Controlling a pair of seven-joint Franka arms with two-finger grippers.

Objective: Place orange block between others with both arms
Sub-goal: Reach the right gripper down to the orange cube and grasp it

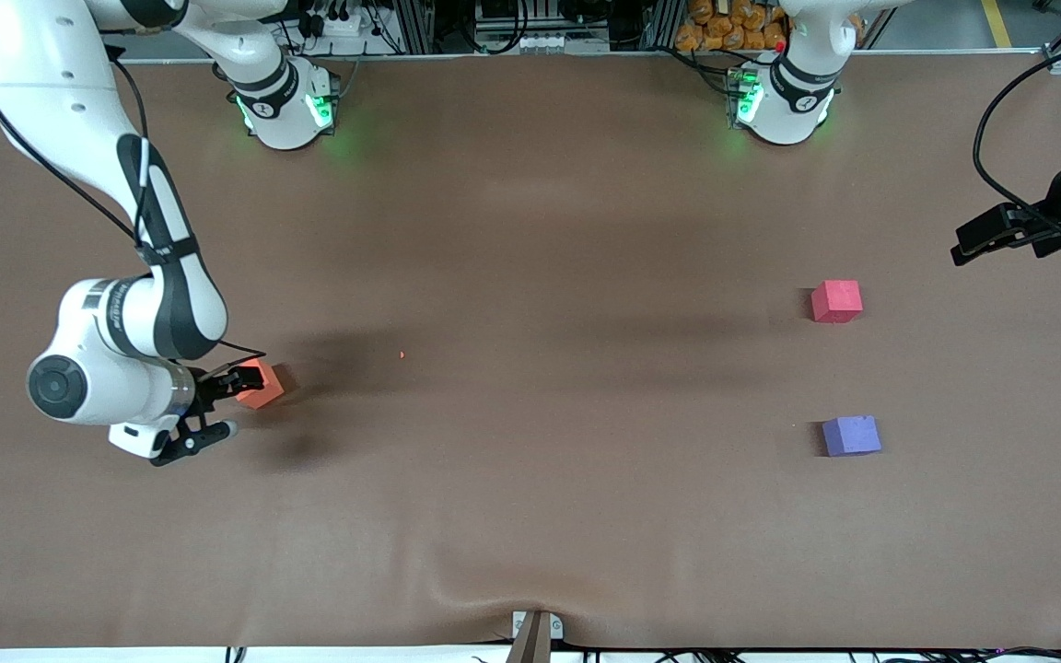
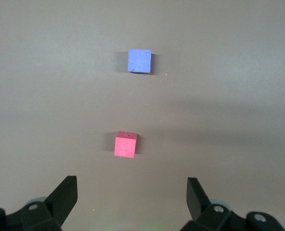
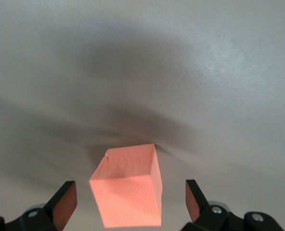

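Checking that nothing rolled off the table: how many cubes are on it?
3. The orange block sits at the right arm's end, between the open right gripper fingers; red-pink cube and purple-blue cube at the left arm's end.

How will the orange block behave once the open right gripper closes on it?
The orange block looks matte and foam-like, so probably light and slightly squashy. Flat faces suggest it won't roll. Sitting skewed between the right gripper fingers, it may twist as they close.

No readable text, label, brand or number on any cube, arm or table.
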